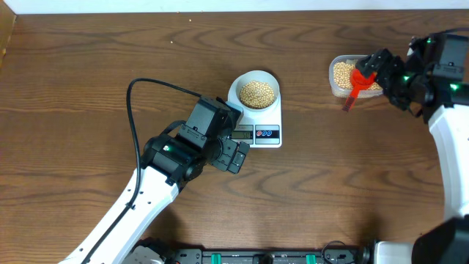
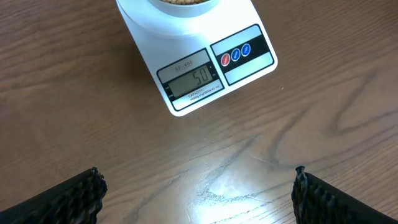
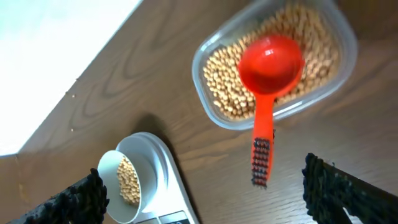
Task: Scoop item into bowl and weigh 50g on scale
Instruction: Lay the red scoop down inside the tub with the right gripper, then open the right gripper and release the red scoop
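Note:
The white bowl (image 1: 236, 89) stands on the white scale (image 1: 258, 135) and holds a pile of tan beans (image 1: 258, 92). In the left wrist view the scale (image 2: 149, 43) shows its display, which reads 50, and the bowl's edge (image 2: 143, 6) is at the top. My left gripper (image 1: 236, 155) is open and empty just in front of the scale (image 2: 199, 199). My right gripper (image 1: 381, 72) is open above the clear tub. The red scoop (image 3: 268, 62) lies in the tub on the beans (image 3: 224, 81), its handle over the rim, below my open right fingers (image 3: 211, 199) and untouched. The bowl (image 3: 112, 168) shows at lower left in the right wrist view.
The clear plastic tub (image 1: 333, 82) of beans sits at the back right of the wooden table; it also shows in the right wrist view (image 3: 339, 62). A black cable (image 1: 132, 110) loops over the table left of the scale.

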You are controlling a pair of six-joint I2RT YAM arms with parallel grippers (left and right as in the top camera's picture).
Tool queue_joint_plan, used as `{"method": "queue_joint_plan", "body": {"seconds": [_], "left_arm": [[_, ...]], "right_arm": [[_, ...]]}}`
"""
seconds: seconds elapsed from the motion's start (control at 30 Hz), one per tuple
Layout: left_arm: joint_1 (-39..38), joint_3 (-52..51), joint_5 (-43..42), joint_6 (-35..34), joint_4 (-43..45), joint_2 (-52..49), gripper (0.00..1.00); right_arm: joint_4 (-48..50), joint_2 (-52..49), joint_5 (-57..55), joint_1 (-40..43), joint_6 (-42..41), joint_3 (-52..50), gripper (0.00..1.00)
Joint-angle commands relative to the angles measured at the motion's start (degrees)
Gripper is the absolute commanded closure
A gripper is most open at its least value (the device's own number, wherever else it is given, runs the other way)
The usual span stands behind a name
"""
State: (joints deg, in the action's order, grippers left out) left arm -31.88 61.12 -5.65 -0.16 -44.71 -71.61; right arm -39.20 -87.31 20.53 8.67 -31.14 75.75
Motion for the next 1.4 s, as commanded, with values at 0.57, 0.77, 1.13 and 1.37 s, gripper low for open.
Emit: {"method": "queue_joint_plan", "body": {"seconds": [0.57,0.77,1.13,1.37], "left_arm": [[0.2,0.4,0.3,-0.1,-0.1,0.1,0.02],[0.2,0.4,0.3,0.0,-0.1,0.2,0.02],[0.2,0.4,0.3,0.0,-0.1,0.2,0.02],[0.2,0.4,0.3,0.0,-0.1,0.2,0.02]], "right_arm": [[-1.4,2.3,-4.1,0.4,15.4,0.1,0.01],[-1.5,4.4,-4.4,0.4,18.6,0.1,0.01],[-1.5,13.0,-3.8,0.4,12.7,0.1,0.01],[-1.6,14.6,-0.5,0.2,12.7,0.0,0.01]]}}
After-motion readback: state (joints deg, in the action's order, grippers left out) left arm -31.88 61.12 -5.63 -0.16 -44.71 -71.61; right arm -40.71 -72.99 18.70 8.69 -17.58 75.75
